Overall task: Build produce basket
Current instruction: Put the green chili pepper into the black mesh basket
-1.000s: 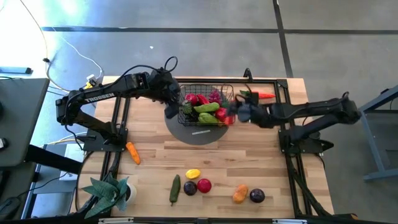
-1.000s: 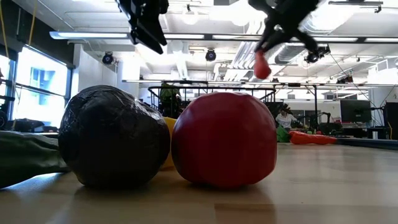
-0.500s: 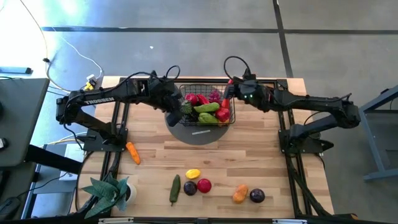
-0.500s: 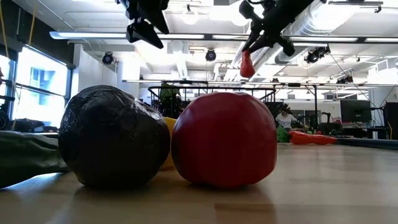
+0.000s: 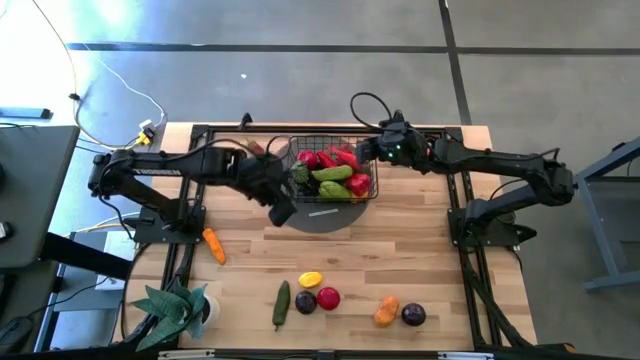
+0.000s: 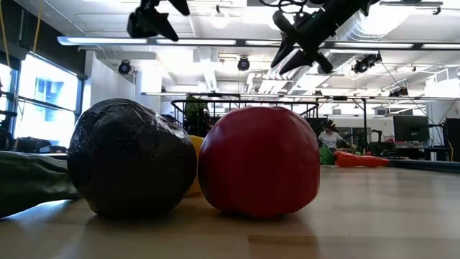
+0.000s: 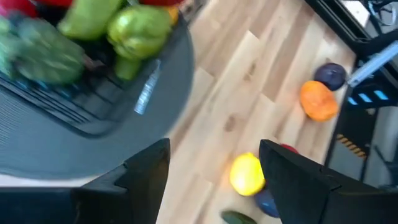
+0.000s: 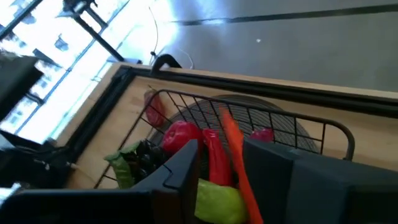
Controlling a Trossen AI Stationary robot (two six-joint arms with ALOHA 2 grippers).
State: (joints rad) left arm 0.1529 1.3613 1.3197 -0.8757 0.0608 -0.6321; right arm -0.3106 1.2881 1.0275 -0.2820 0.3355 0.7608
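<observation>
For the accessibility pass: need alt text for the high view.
A black wire basket full of produce sits at the table's far middle, with the left gripper at its near-left corner and the right gripper at its far-right edge. More produce lies near the front, beside a plant.

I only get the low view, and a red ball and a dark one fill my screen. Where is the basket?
Observer: From above, the basket sits on a round grey mat at the table's far side, holding produce.
Operator: Are those claws carrying anything?
Observer: No. The right end effector hangs open and empty over the basket's edge, above a carrot inside.
Operator: And the left?
Observer: The left end effector is open too, over the mat beside the basket.
</observation>
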